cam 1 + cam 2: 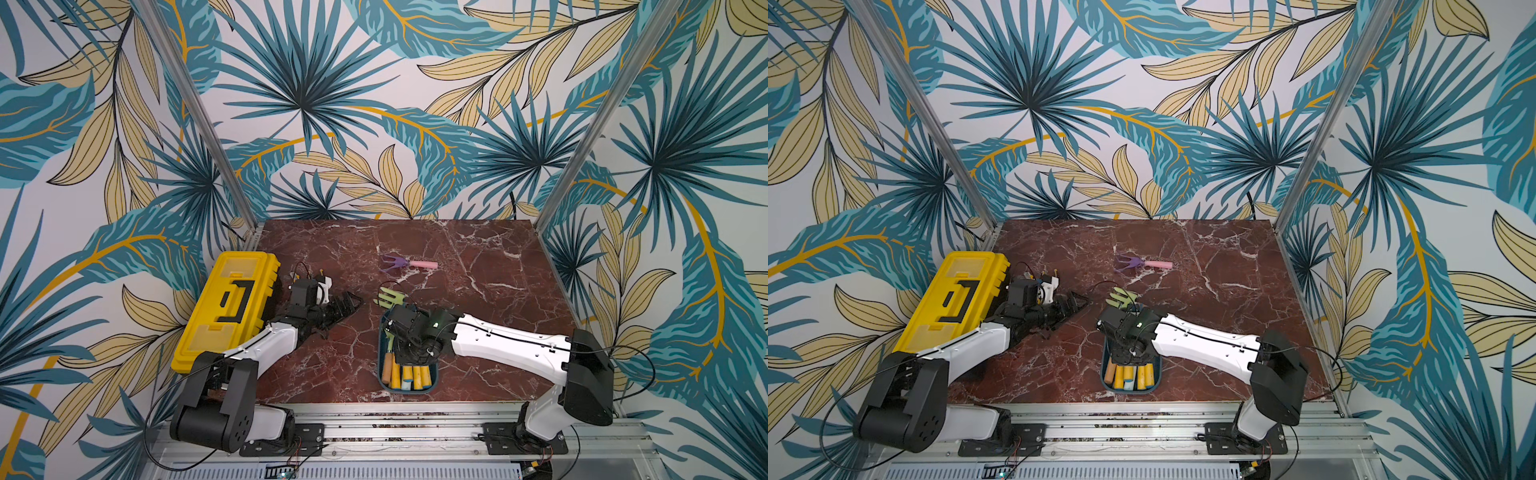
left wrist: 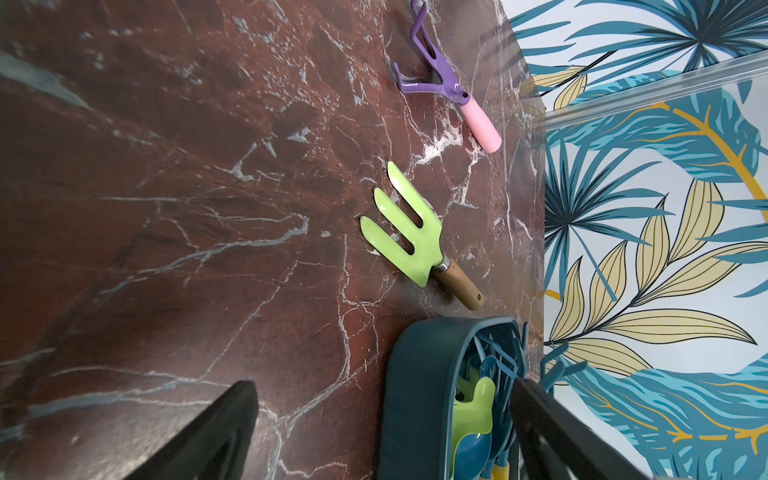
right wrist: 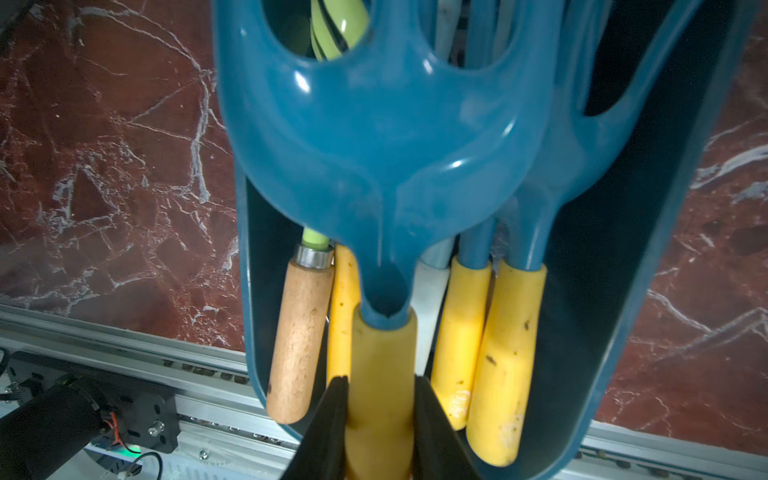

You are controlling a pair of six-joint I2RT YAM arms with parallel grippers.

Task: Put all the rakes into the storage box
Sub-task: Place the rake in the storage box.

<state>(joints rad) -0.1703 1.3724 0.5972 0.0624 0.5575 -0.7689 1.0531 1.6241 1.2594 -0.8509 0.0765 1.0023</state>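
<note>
The right gripper (image 3: 380,399) was closed on the yellow handle of the blue rake (image 3: 374,145); the rake lay on other tools (image 3: 482,332) inside the storage box (image 2: 415,395), near the front edge of the table (image 1: 478,291), its length along the box's, handle toward that edge; the left gripper (image 1: 345,311), wide open and empty, hung farther off by the yellow toolbox (image 1: 228,307); no writing was readable.

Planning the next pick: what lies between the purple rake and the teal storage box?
A green hand fork with a wooden handle lies there, clear of the purple rake, handle end near the storage box; clearest in the left wrist view.
</note>
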